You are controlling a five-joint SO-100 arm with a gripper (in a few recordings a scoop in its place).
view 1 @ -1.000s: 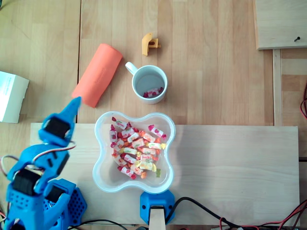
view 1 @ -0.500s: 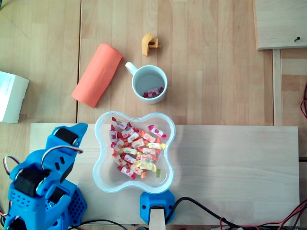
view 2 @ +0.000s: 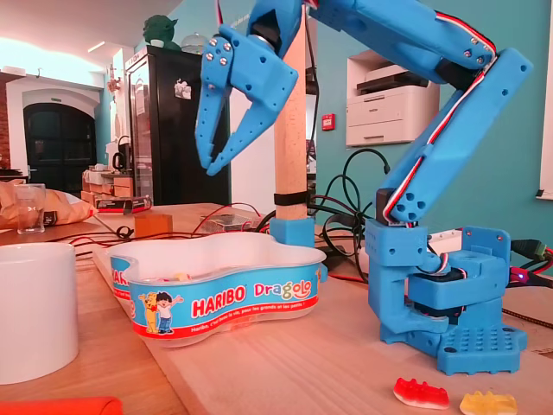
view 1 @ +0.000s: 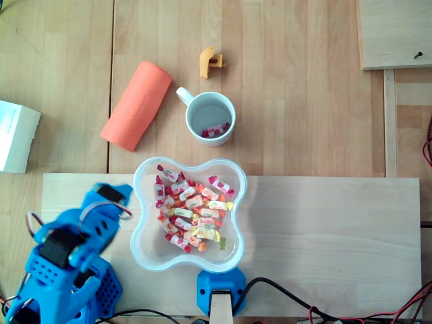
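Blue arm [view 1: 67,250] sits at the bottom-left corner in the overhead view. Its jaws reach up and to the right, and their tip ends just beside the left lobe of the clear sweets bowl [view 1: 137,223].

From the fixed view the jaws are up in the air, well above the bowl [view 2: 216,298], pointing down. They're shut, with the tips of the two fingers together and nothing gripped.

The key relation, going by the overhead view: the wrapped sweets [view 1: 192,212] lie to the right of the jaws, piled mid-bowl. The rim is between jaws and pile, so the sweets are across and below, not straight under. The pile runs roughly top-left to bottom-right, w/ wrappers lying every which way.

The white mug [view 1: 233,128] stands past the bowl's far edge on the counter [view 1: 304,135], up and to the right, a few sweets inside. An orange roll [view 1: 137,104] lies slantwise left of the mug, apart from it.

Two loose gummies [view 2: 422,393] lie on the board near the arm's base, fixed view.
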